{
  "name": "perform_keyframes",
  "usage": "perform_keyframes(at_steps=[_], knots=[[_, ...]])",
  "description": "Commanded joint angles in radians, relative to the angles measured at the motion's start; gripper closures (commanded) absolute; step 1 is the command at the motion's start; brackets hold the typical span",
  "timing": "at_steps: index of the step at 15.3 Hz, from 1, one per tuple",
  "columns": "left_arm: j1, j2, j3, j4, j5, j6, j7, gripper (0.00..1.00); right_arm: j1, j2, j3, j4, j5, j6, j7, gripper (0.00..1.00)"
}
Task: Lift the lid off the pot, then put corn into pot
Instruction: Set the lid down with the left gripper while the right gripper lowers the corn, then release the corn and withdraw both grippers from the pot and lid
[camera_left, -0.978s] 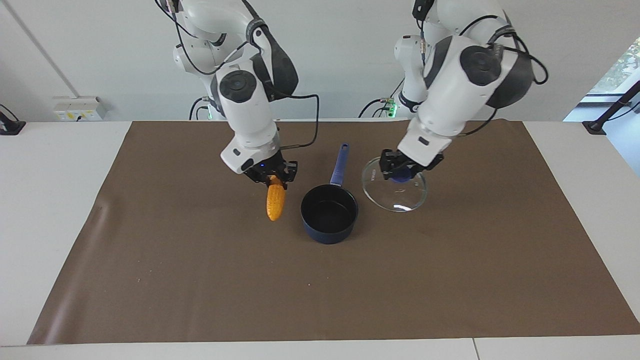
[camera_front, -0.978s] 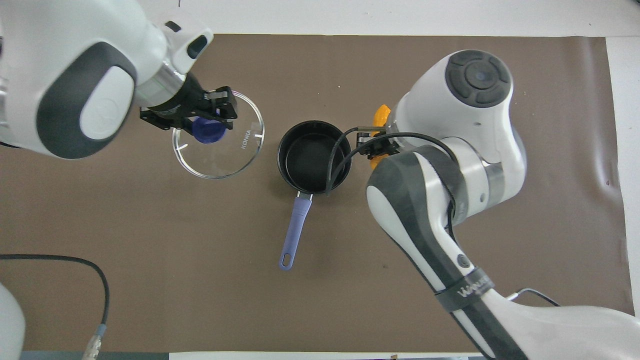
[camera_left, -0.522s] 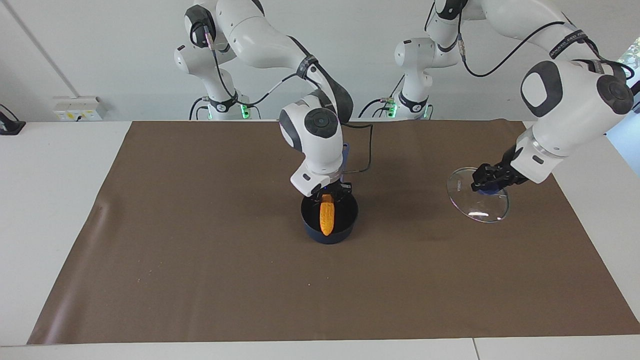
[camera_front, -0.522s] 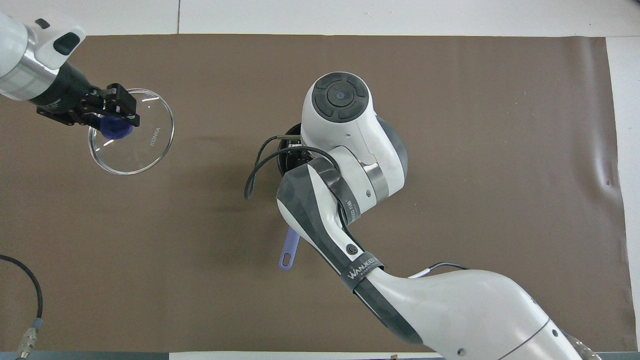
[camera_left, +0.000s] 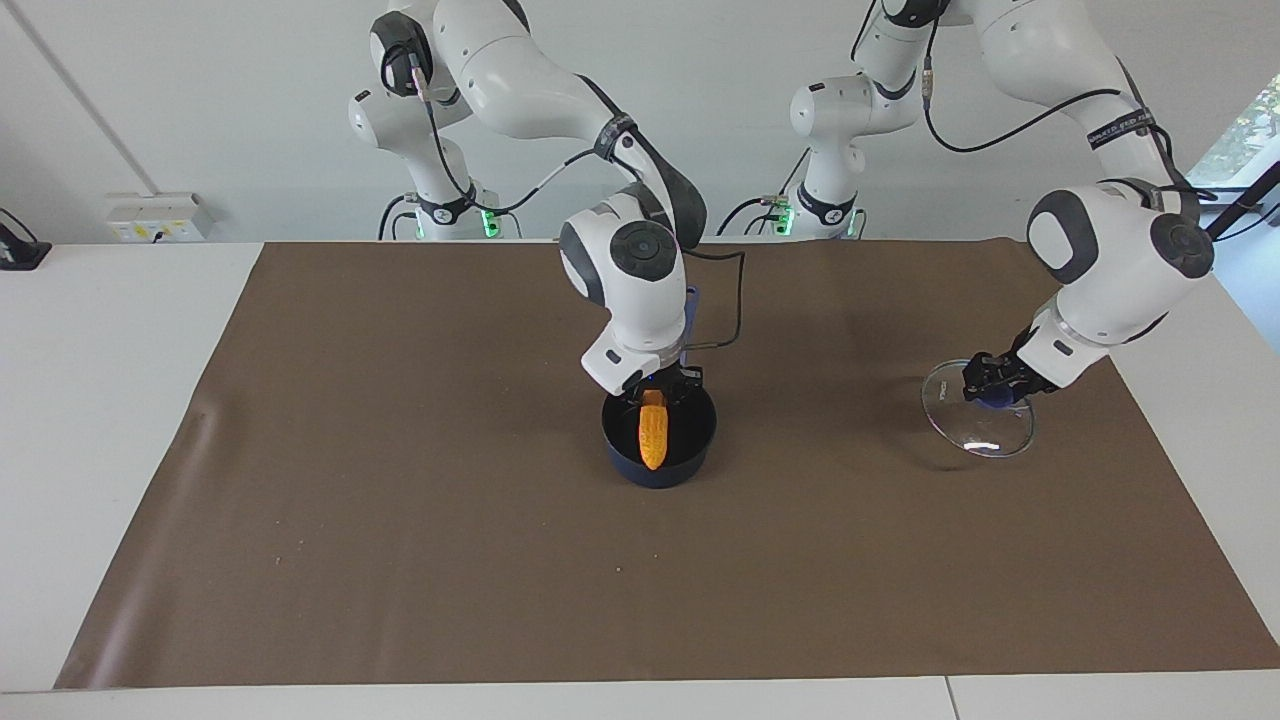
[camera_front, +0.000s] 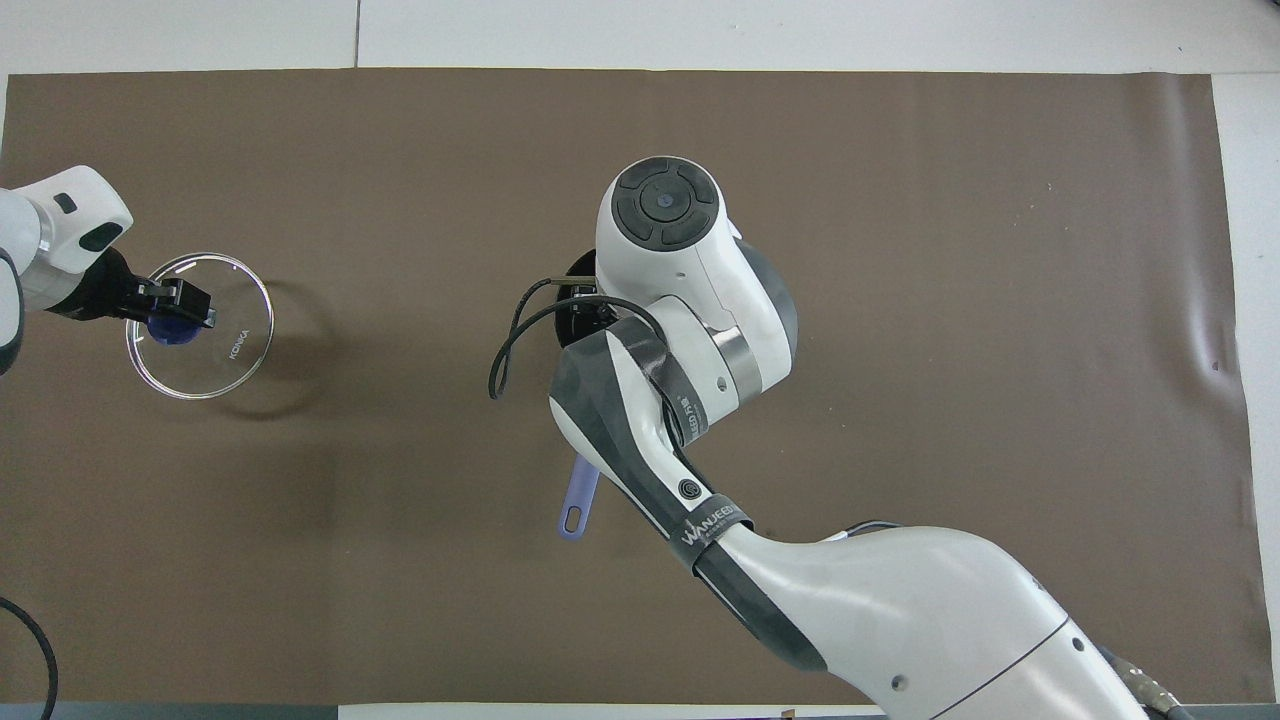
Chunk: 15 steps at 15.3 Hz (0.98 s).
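The dark blue pot (camera_left: 700, 440) stands open in the middle of the brown mat, its handle pointing toward the robots. My right gripper (camera_left: 655, 393) is right over it, shut on the top end of the yellow-orange corn (camera_left: 652, 435), which hangs upright with its lower end down in the pot's opening. My left gripper (camera_left: 992, 388) is shut on the blue knob of the glass lid (camera_left: 978, 430), held tilted just above the mat toward the left arm's end. In the overhead view the lid (camera_front: 215, 345) and left gripper (camera_front: 178, 312) show. The right arm hides the corn and most of the pot there; only the pot's handle (camera_front: 580, 495) and part of its rim show.
The brown mat (camera_left: 400, 500) covers most of the white table (camera_left: 100, 400). A power socket block (camera_left: 160, 215) sits at the table edge near the right arm's base. A black cable (camera_front: 515, 340) loops from the right wrist beside the pot.
The right gripper carried the corn from beside the pot to over it and now moves slowly. The left gripper carried the lid away toward the left arm's end and lowered it.
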Motion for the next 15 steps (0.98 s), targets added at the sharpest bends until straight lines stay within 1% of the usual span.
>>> perform_keyframes(at_steps=[1, 2, 3, 4, 5, 6, 7, 9, 11, 13, 15], knots=[[0.011, -0.047, -0.01, -0.097, 0.019, 0.096, -0.019, 1.0, 0.007, -0.027, 0.002, -0.04, -0.004, 0.0, 0.04, 1.0], [0.011, -0.042, -0.01, -0.1, 0.019, 0.102, -0.024, 1.0, 0.005, -0.028, 0.004, -0.049, -0.004, 0.009, 0.04, 1.0], [0.013, -0.036, -0.011, -0.1, 0.019, 0.107, -0.022, 1.0, 0.004, -0.03, 0.004, -0.057, -0.004, 0.015, 0.037, 0.84], [0.013, -0.025, -0.011, -0.098, 0.019, 0.112, -0.022, 1.0, 0.001, -0.03, 0.004, -0.057, -0.004, 0.015, 0.033, 0.67], [0.013, -0.022, -0.011, -0.1, 0.019, 0.121, -0.022, 1.0, 0.0, -0.03, 0.004, -0.057, -0.004, 0.015, 0.033, 0.46], [0.013, -0.019, -0.011, -0.1, 0.019, 0.129, -0.021, 1.0, -0.001, -0.03, 0.004, -0.056, -0.008, 0.015, 0.031, 0.2], [0.013, -0.014, -0.011, -0.103, 0.019, 0.132, -0.018, 1.0, -0.001, -0.03, 0.002, -0.052, -0.011, 0.014, 0.031, 0.0], [0.013, -0.007, -0.011, -0.103, 0.019, 0.141, -0.01, 1.0, -0.012, -0.03, -0.002, -0.031, -0.028, -0.011, 0.03, 0.0], [0.013, -0.001, -0.011, -0.103, 0.019, 0.149, -0.001, 1.0, -0.039, -0.051, -0.01, 0.006, -0.095, -0.041, 0.025, 0.0], [0.013, -0.001, -0.011, -0.103, 0.021, 0.144, 0.007, 1.0, -0.12, -0.125, -0.008, 0.004, -0.107, -0.093, -0.03, 0.0], [0.014, -0.001, -0.011, -0.103, 0.019, 0.149, 0.059, 1.0, -0.232, -0.205, -0.005, 0.01, -0.108, -0.156, -0.169, 0.0]])
